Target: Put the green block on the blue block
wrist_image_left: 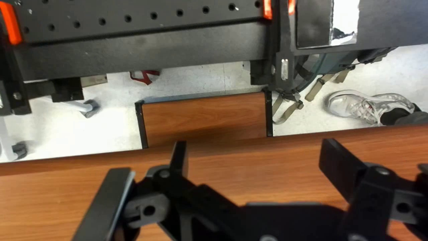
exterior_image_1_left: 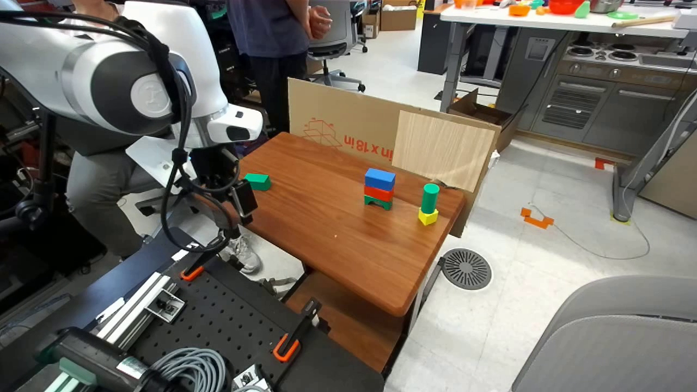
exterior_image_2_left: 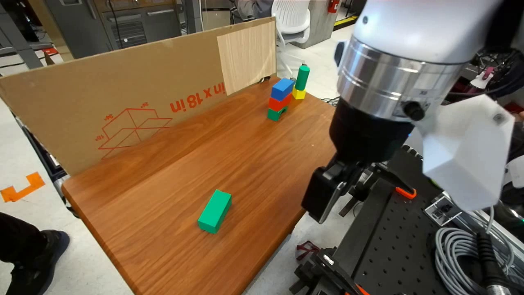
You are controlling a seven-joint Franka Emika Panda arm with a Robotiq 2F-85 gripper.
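Observation:
The green block (exterior_image_1_left: 258, 182) is a plain rectangular block lying flat and alone on the brown table; it also shows in an exterior view (exterior_image_2_left: 215, 211). The blue block (exterior_image_1_left: 380, 179) tops a stack, resting on a red block (exterior_image_1_left: 378, 193) over a green arch piece (exterior_image_1_left: 378, 203). The stack shows in both exterior views, with the blue block (exterior_image_2_left: 282, 89) uppermost. My gripper (wrist_image_left: 254, 150) is open and empty, its fingers wide apart above the table's edge on the robot's side. It is apart from both blocks, and the wrist view shows no blocks.
A green cylinder (exterior_image_1_left: 429, 198) stands on a yellow piece (exterior_image_1_left: 428, 216) beside the stack. A cardboard panel (exterior_image_2_left: 135, 98) stands upright along the table's far edge. The black perforated robot bench (exterior_image_1_left: 228, 310) lies across a gap from the table (exterior_image_1_left: 326, 239).

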